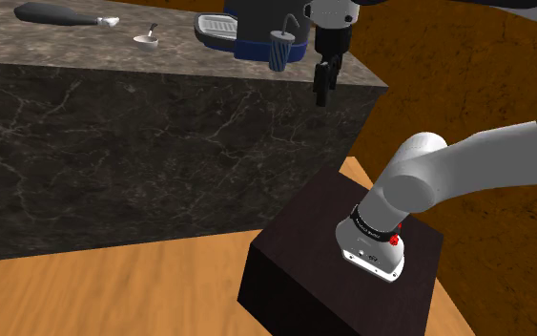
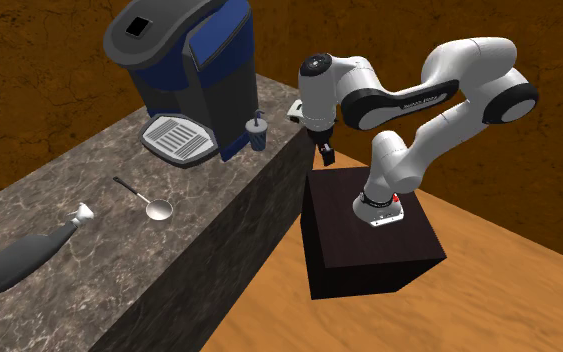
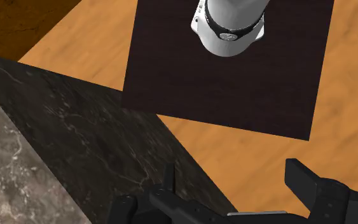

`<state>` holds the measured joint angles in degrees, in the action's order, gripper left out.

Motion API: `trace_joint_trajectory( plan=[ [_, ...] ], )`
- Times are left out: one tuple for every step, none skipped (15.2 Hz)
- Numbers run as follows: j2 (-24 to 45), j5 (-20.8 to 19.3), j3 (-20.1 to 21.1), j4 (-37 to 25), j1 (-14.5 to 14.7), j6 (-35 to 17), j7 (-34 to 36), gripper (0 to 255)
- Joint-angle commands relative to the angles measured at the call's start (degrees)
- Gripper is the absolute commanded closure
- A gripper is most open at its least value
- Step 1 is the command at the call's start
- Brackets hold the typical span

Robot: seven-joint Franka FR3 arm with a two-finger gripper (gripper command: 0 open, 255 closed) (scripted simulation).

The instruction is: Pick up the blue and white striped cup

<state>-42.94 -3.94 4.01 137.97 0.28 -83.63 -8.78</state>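
Observation:
The cup [image 1: 282, 50] is a small, dark blue ribbed tumbler with a lid and a straw. It stands upright on the marble counter [image 1: 85, 59] near its corner, right beside the coffee machine [image 1: 247, 24]. In the second exterior view the cup [image 2: 258, 133] is at the counter's far end. My gripper [image 1: 323, 88] hangs past the counter's corner, to the shoulder view's right of the cup and apart from it, fingers pointing down. In the wrist view the gripper [image 3: 234, 178] is open and holds nothing; below it are the counter's side and the wooden floor.
A blue and black coffee machine [image 2: 194, 70] with a drip tray stands behind the cup. A small ladle [image 2: 151, 205] and a dark bottle lying on its side [image 2: 27, 256] rest further along the counter [image 2: 89, 290]. The dark stand [image 2: 369, 245] sits close to the counter's end.

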Motion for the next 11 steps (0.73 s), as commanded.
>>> trace_joint_trajectory(
  plan=[
    [0.0, 0.0, 0.0, 0.0, 0.0, 0.0, 0.0, 0],
    [2.0, 0.3, 0.0, -1.8, -0.7, -0.7, 1.3, 0],
    [4.0, 0.5, 0.1, -3.7, -1.3, -1.3, 2.6, 0],
    [5.9, 0.7, 0.1, -5.6, -1.9, -1.8, 3.8, 0],
    [7.8, 0.9, 0.0, -7.5, -2.6, -2.2, 5.1, 0],
    [9.6, 1.1, 0.0, -9.5, -3.2, -2.6, 6.3, 0],
    [11.4, 1.3, -0.1, -11.5, -3.7, -2.9, 7.6, 0],
    [13.2, 1.4, -0.1, -13.5, -4.3, -3.2, 8.8, 0],
    [15.0, 1.5, -0.2, -15.6, -4.9, -3.4, 10.0, 0],
    [16.7, 1.7, -0.4, -17.7, -5.4, -3.6, 11.2, 0],
    [18.4, 1.8, -0.5, -19.8, -5.9, -3.7, 12.3, 0]
  ],
)
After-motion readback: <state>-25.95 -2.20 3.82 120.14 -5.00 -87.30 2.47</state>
